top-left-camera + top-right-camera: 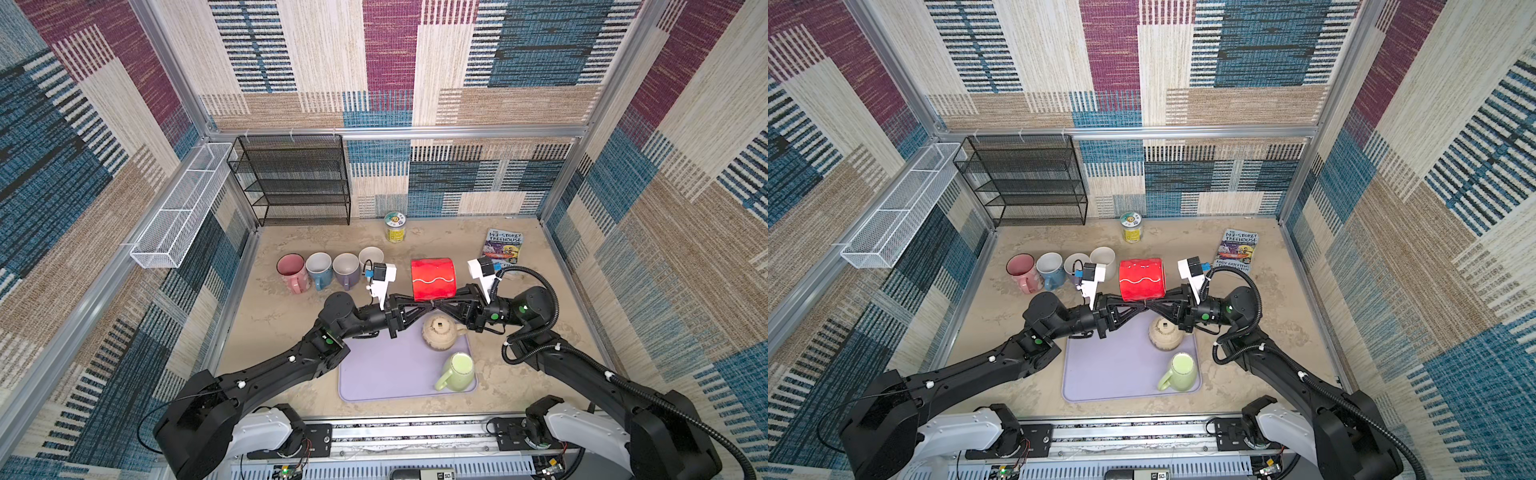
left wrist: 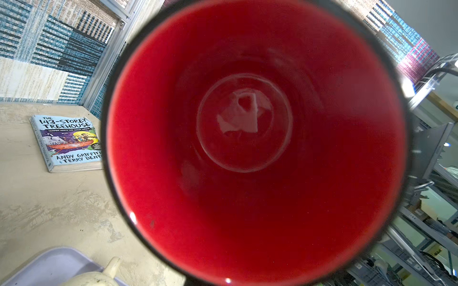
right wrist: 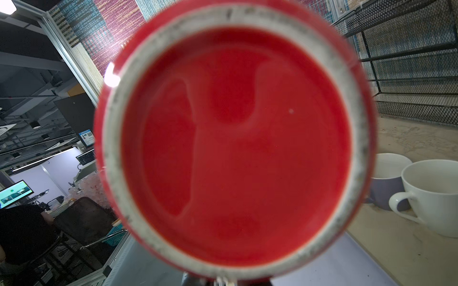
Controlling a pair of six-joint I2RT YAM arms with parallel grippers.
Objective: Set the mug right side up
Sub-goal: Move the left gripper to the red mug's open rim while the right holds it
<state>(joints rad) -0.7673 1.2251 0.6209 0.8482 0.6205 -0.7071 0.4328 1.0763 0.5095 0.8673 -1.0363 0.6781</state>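
Tools, 2, black parallel type: left tool [image 1: 428,306] and right tool [image 1: 443,306] meet tip to tip beneath the item, both clenched. The grip is judged to be on the mug's handle, which is hidden in every view. Item: 1 red glazed ceramic mug with a white wavy line [image 1: 433,279], carried clear of the sand-coloured mottled surface [image 1: 270,328], beyond the cream round teapot [image 1: 440,330] that sits on the lilac rectangular tray [image 1: 374,374]. Attitude: on its side, axis about level. The open mouth faces the left arm, whose wrist view looks straight down the glossy red interior [image 2: 247,148]. The base with its pale unglazed foot ring [image 3: 235,148] faces the right arm. Nearby, not involved: 4 upright mugs in a row, pink [image 1: 291,268], blue [image 1: 319,266], purple [image 1: 345,268], white [image 1: 371,255]. Progress, as a judgement: roughly half, the mug being off the surface and neither mouth-down nor upright. Outstanding: 1 further quarter turn to bring the mouth uppermost, set-down on the base, release of both tools. No set-down spot is given.
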